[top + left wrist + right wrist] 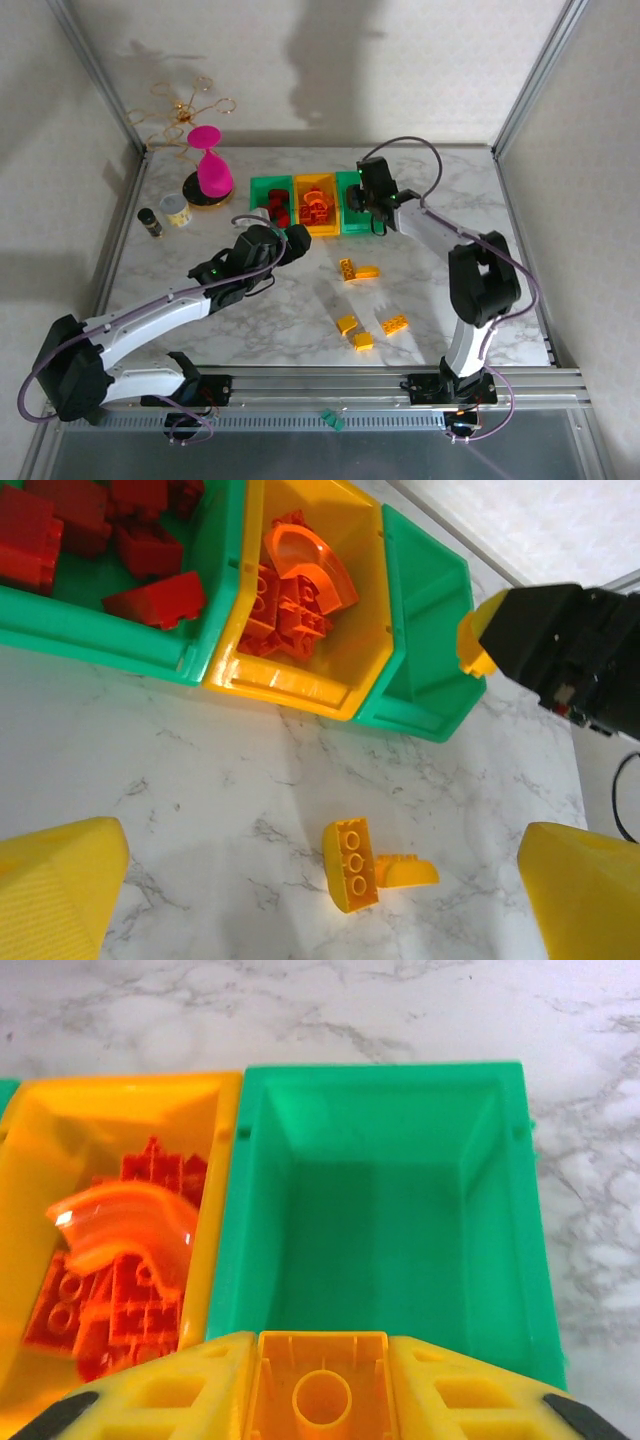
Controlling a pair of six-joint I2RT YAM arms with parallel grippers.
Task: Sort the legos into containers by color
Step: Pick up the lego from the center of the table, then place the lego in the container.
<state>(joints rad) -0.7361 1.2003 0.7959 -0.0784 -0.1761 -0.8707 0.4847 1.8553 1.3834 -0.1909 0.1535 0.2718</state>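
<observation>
My right gripper (322, 1400) is shut on a small yellow lego (320, 1355) and hangs over the near end of the right green container (380, 1230), which holds nothing. The top view has this gripper (375, 208) at that container (352, 222). Orange legos (120, 1260) lie in the yellow-orange container (315, 230), and red legos (90, 530) in the left green container (258, 185). My left gripper (320, 900) is open above the table, short of a yellow brick (352, 865) and a yellow arch piece (410, 873) that touch each other.
Three more yellow legos (363, 341) lie on the marble near the front centre. A pink hourglass-shaped object (212, 170) and two small jars (176, 210) stand at the back left. The metal frame rail (400, 380) runs along the near edge.
</observation>
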